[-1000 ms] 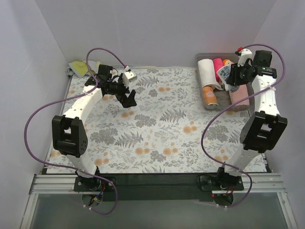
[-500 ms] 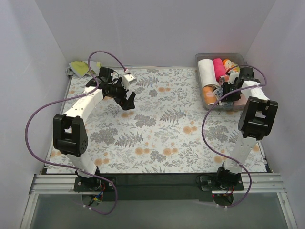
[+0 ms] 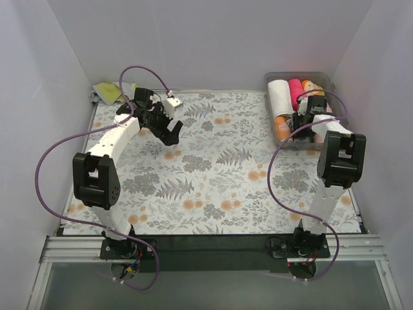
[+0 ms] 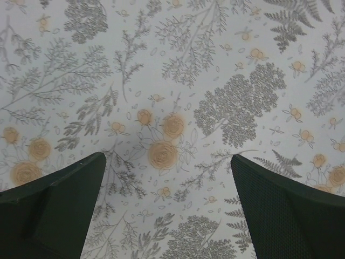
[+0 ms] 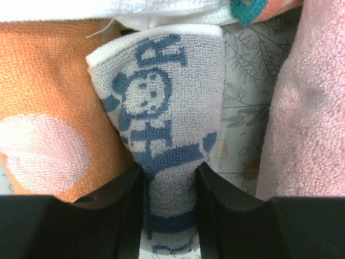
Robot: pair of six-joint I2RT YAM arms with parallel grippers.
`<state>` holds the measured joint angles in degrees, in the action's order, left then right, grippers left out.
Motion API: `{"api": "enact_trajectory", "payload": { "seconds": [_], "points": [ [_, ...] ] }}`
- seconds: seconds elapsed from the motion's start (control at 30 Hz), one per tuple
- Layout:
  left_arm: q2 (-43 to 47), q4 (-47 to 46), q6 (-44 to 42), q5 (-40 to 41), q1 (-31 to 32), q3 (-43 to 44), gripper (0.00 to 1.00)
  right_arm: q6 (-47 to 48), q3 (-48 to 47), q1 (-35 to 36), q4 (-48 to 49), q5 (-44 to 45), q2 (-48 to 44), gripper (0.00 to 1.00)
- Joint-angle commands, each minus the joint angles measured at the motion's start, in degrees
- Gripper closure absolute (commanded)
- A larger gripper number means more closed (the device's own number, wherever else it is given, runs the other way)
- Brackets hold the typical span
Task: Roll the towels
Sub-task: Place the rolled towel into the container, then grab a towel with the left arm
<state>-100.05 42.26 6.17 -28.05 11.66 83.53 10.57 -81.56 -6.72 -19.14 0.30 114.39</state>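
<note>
The grey-blue towel (image 5: 156, 108) sits in the clear bin (image 3: 321, 75) btw an orange towel (image 5: 48, 102) & a pink towel (image 5: 310, 108), looks soft, light & floppy, so the right gripper (image 5: 170, 183) pinches a bunched fold in narrow jaws; left gripper (image 4: 168, 159), far from the bin, gapes wide w/ nothing.

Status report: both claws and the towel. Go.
Left claw open, empty, over the floral cloth. Right claw shut on grey-blue towel inside the bin. Orange towel touching it, pink towel close alongside.
</note>
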Motion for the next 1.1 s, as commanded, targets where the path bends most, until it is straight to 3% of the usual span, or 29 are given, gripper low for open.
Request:
{"api": "enact_trajectory", "payload": {
  "seconds": [0.0,0.07,0.23,0.33,0.4,0.53,0.63,0.9,1.07],
  "points": [
    [-2.7,1.9,1.8,3.7,-1.5,6.5,0.02,-0.4,1.6,0.1,-0.2,1.6,-1.3,0.73],
    [-4.7,2.3,2.5,6.0,-3.0,11.2,0.02,0.2,1.8,-0.1,-1.0,1.0,-3.2,0.54],
    [-11.5,0.8,1.7,11.1,-5.2,18.9,0.02,1.6,1.8,-0.5,-3.5,0.4,-7.2,0.34],
    [-16.2,-0.2,0.9,13.8,-6.9,23.9,0.02,2.7,1.1,-0.5,-5.1,0.2,-9.8,0.19],
    [-18.6,-1.8,1.0,15.0,-8.9,27.3,0.02,3.5,0.4,-0.5,-6.5,0.1,-11.6,0.03],
    [-26.4,-2.9,-0.2,15.4,-11.6,34.9,0.02,5.7,-1.8,-0.5,-9.7,-2.5,-14.5,0.02],
    [-32.1,-4.6,-3.3,16.6,-15.0,40.1,0.08,6.8,-4.7,-0.5,-13.1,-3.9,-15.8,0.02],
    [-39.7,-16.1,-11.8,23.6,-18.2,40.7,0.26,7.7,-3.9,0.9,-16.5,-8.1,-22.1,0.02],
    [-43.8,-27.0,-24.8,32.6,-18.3,39.0,0.23,6.7,-2.8,2.0,-17.2,-8.7,-23.3,0.02]
  ]
}}
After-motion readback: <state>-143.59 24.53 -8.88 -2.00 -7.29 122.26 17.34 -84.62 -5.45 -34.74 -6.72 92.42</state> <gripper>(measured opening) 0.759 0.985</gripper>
